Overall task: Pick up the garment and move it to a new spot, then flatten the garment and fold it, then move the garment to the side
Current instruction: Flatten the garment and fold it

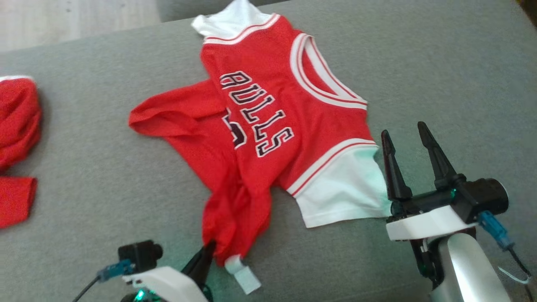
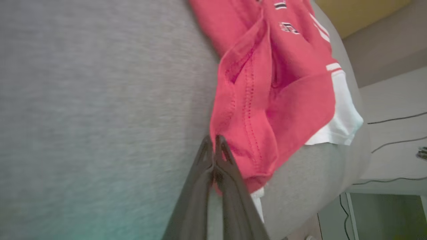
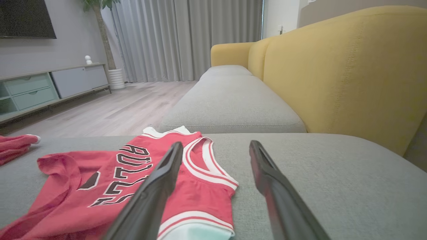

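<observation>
We look down on a grey sofa seat (image 1: 440, 63) with a yellow backrest (image 3: 333, 66) along one side. A red Bulls jersey (image 1: 272, 126) lies across the middle of the seat, chest lettering up, its white sleeves spread and its lower half rumpled into a bunch toward us. A second red garment (image 1: 16, 121) sits well apart at the far left edge. The right gripper (image 1: 403, 130) stands just beside the jersey's near white sleeve, its jaws released and spread wide, nothing between them. The left gripper (image 2: 213, 139) meets the bunched hem at the jersey's near end, its jaws clenched on the cloth's edge, a sliver of red showing between them. A small white label (image 1: 245, 274) hangs from that hem, just beside them.
</observation>
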